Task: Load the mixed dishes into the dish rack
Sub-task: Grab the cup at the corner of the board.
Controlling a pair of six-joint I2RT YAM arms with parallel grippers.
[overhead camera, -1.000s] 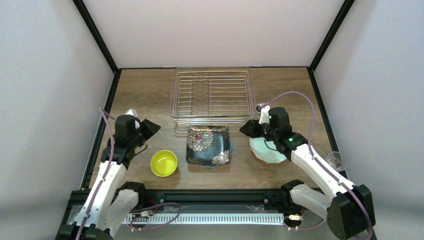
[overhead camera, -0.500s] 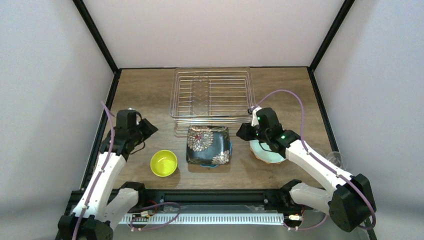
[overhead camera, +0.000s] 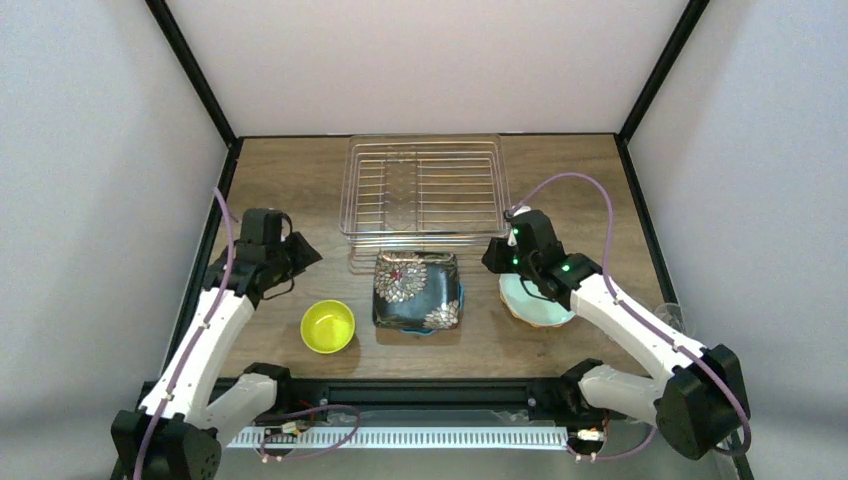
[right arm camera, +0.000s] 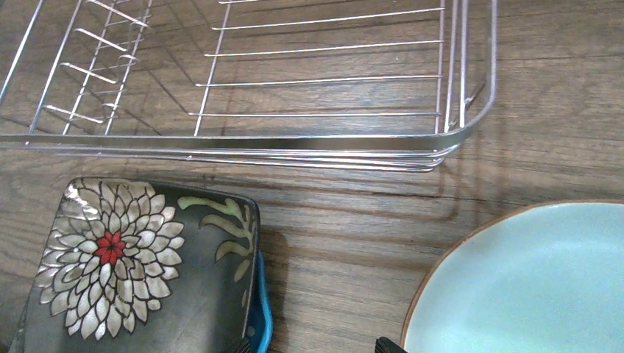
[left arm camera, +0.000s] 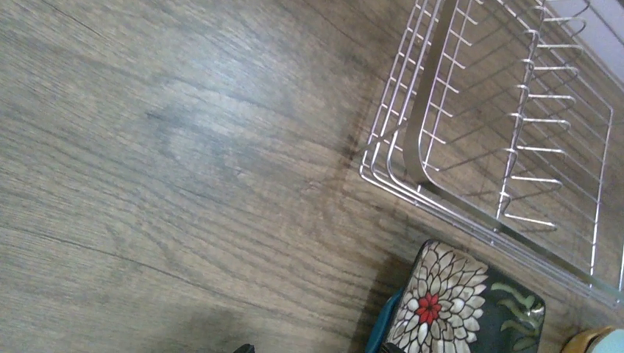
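The rack [overhead camera: 424,190], a silvery wire rectangle with a low rim and upright prongs, stood at the far middle of the table [overhead camera: 290,180]. Just near of it lay the black plate [overhead camera: 417,290], square and glossy, with a white flower around a red centre; a blue-teal edge [right arm camera: 259,323] showed under its right side. To its right sat the round mint plate [overhead camera: 535,303], with a brown-orange rim. The yellow-green bowl [overhead camera: 328,326] stood left of the black plate and apart from it. The clear glass [overhead camera: 672,320] was at the table's right edge, too faint to describe. The left gripper [overhead camera: 300,255] hung over bare wood left of the rack's near corner, jaws spread, holding nothing. The right gripper [overhead camera: 493,255] hovered between the black and mint plates, jaws wide, touching neither.
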